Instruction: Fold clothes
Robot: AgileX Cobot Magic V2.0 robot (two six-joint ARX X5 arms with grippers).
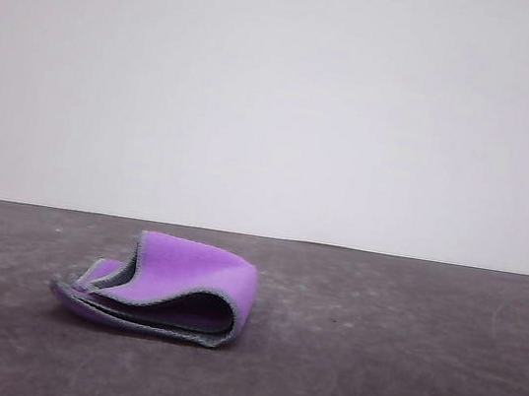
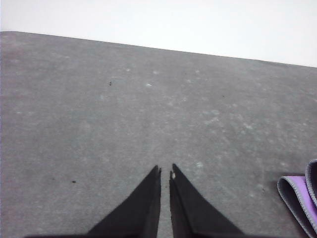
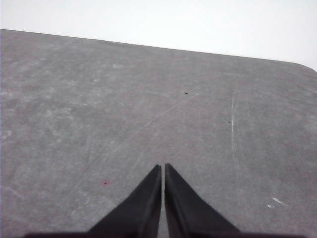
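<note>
The clothes (image 1: 171,289) are one small cloth lying folded in loose layers on the dark grey table (image 1: 390,356), left of centre in the front view. Its purple face shows outward, with grey stitched edging along the layers. A corner of the clothes (image 2: 302,198) also shows in the left wrist view, off to one side of my left gripper (image 2: 165,171), apart from it. The left gripper's black fingers are together over bare table, holding nothing. My right gripper (image 3: 163,166) is likewise shut and empty above bare, scratched table.
A plain white wall (image 1: 280,91) stands behind the table's far edge. The table's rounded far corner (image 3: 307,67) shows in the right wrist view. Bare table surface lies to the right of the cloth and in front of it.
</note>
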